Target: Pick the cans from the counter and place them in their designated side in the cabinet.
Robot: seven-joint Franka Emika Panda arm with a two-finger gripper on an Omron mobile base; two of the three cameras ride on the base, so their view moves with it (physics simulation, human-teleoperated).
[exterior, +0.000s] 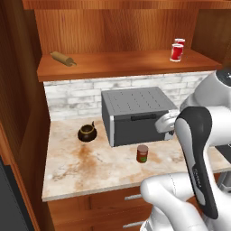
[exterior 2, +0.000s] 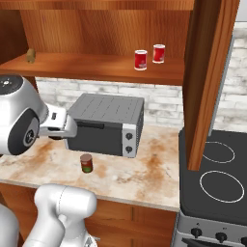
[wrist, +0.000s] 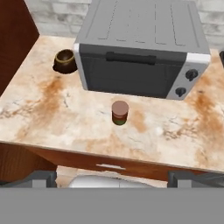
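Green-label can (wrist: 120, 112) upright on counter (wrist: 52, 113) before toaster oven (wrist: 140, 52); end effector hidden, grip unclear

One can (exterior: 142, 153) is standing on the counter (exterior: 90, 171) near the toaster oven's (exterior: 135, 115) front — pot (exterior: 86, 132) sitting left, two cans (exterior: 177, 50) resting on the cabinet (exterior: 117, 63) shelf's right.

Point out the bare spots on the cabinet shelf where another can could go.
The shelf is bare along its long middle stretch, between the rolling pin at the left end and the two red cans near the right. The right end is crowded by those cans, close beside the cabinet's side panel.
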